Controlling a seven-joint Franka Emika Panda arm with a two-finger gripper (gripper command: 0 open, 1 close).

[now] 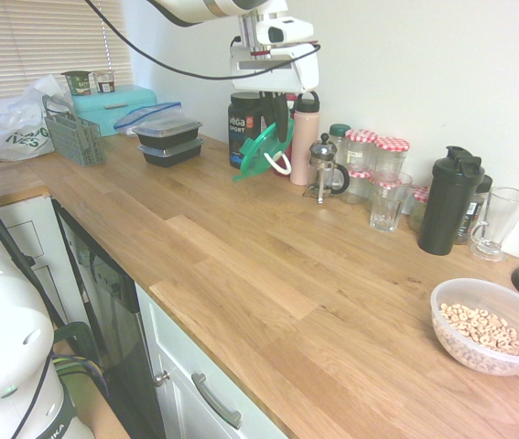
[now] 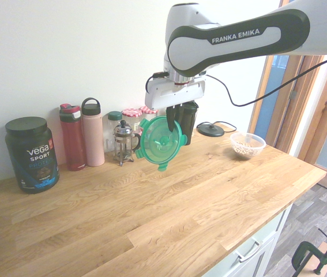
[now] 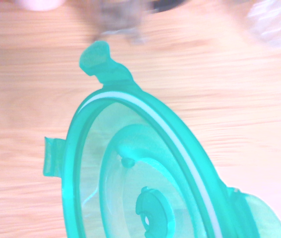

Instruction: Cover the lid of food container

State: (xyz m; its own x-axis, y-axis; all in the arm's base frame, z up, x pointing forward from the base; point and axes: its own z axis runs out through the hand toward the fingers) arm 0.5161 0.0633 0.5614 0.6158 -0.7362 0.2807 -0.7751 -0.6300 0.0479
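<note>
The food container point(image 1: 491, 325), a clear round bowl with little cereal rings inside, sits on the wooden desk point(image 1: 268, 283) near its front end, close to the first outside camera. It is open on top. Farther back, the green lid point(image 2: 162, 141) hangs in the air above the desk, tilted on its edge. The gripper point(image 2: 175, 120) points down, and its dark fingers are pinched tight on the lid's rim. The lid is well apart from the bowl. Behind it, bottles and jars stand along the wall.
</note>
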